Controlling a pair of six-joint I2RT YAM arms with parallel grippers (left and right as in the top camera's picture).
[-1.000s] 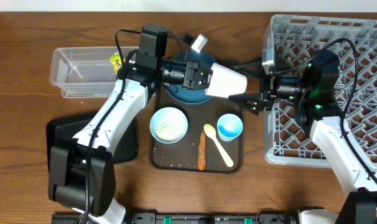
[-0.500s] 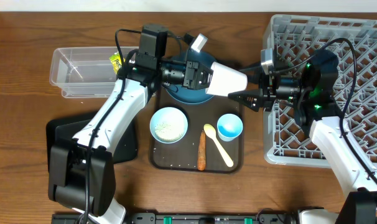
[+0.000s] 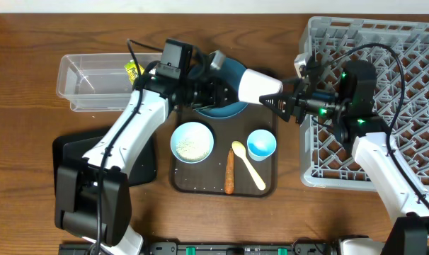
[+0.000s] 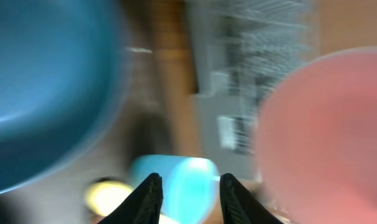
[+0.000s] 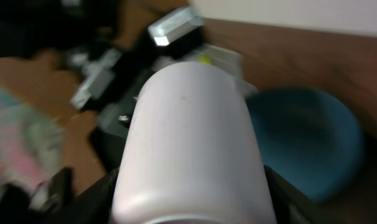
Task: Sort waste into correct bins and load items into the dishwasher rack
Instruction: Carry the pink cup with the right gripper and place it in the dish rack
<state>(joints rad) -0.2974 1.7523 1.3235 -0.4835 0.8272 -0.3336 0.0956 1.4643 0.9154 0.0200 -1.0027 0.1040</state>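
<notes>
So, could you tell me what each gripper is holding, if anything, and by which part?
The right gripper grips the pink cup across its sides, at the end nearest it; the left gripper holds nothing.

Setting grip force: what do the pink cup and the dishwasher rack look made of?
The pink cup: probably plastic, smooth satin; soft even sheen, but the view is blurred. The dishwasher rack: grey moulded plastic, matte; thin lattice with pegs, no metallic glint.

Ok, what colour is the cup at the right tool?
Pale pink. The cup shows best in the right wrist view, filling the lower middle of the frame.
</notes>
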